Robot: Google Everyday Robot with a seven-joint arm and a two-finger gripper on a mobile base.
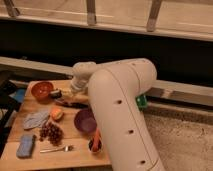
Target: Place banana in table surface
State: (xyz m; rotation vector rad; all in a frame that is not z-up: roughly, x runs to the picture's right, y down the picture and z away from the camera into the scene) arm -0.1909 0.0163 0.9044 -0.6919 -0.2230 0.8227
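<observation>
One cam only, sitting high behind the robot's own arm and looking down and fwd, approx over-the-shoulder. The big white arm (125,115) is filling the centre-right foreground, v. close to the lens, and blocking the right part of the table surface (75,152). The gripper (67,102) is lying mid-frame, left of centre, low over the tabletop near its far side, fingers shut. Beyond the table the view is facing a dark wall w/ a railing (90,15) running across the top. Floor is showing at lower right. No 2nd view, so nothing is being shared.
</observation>
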